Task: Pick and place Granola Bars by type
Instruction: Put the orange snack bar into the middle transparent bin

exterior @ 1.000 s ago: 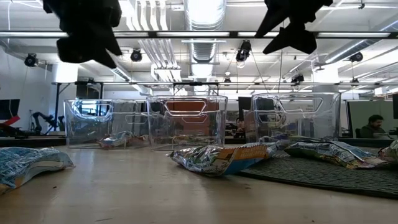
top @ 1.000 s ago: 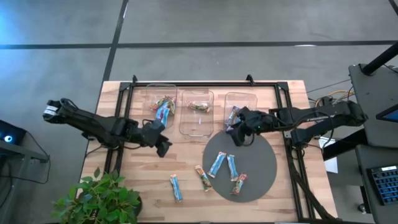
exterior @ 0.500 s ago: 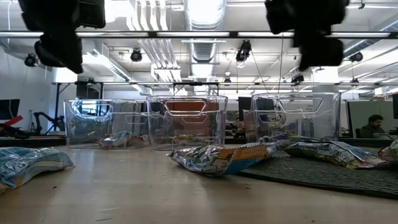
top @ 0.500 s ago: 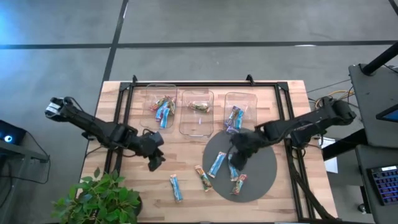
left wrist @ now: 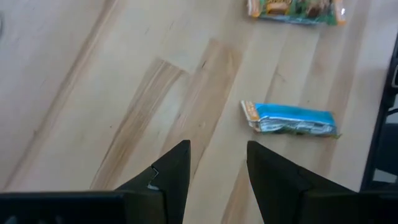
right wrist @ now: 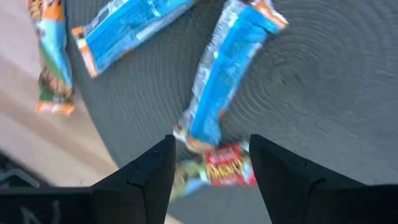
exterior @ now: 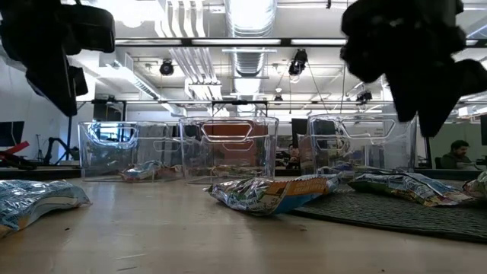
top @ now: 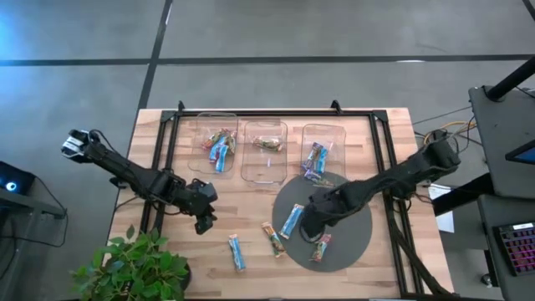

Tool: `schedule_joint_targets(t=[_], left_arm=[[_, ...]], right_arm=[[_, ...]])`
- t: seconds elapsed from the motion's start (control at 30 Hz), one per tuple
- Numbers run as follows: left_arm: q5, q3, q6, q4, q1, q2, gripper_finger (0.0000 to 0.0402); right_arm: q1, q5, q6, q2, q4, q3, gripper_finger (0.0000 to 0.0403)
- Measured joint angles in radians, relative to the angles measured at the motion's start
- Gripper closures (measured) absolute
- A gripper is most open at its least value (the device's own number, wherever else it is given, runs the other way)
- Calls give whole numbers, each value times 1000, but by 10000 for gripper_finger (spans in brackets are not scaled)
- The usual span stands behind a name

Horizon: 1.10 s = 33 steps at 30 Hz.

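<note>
the right gripper (right wrist: 211, 163), fingers spread and empty, hangs over the round dark mat (top: 355, 219), above a light blue granola bar (right wrist: 227, 68) whose long axis points away from it and whose near end seems to overlap a tan red-green bar (right wrist: 214, 168). a second ago this gripper was at the right-hand clear bin (top: 328, 134). the left gripper (left wrist: 216, 167), also spread, has swung toward a blue bar (left wrist: 291, 118) on the wooden table (top: 167, 242).
</note>
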Motion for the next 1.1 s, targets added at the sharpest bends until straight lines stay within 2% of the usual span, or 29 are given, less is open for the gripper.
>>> schedule_joint_targets(t=[0.2, 0.4, 0.87, 0.97, 1.1], left_arm=[[3, -12, 32, 1, -6, 0, 262], [3, -18, 69, -2, -12, 0, 262], [-4, -33, 143, -88, -11, -50, 262], [-4, -52, 136, -93, -11, -63, 262], [-4, -62, 136, -91, -11, -76, 262]], right_arm=[[0, 62, 39, 153, 4, 87, 209], [0, 101, 87, 255, -122, 158, 209], [-3, 84, 150, 302, -58, 149, 209], [-3, 63, 146, 302, -41, 148, 222], [-2, 55, 153, 302, -32, 160, 272]])
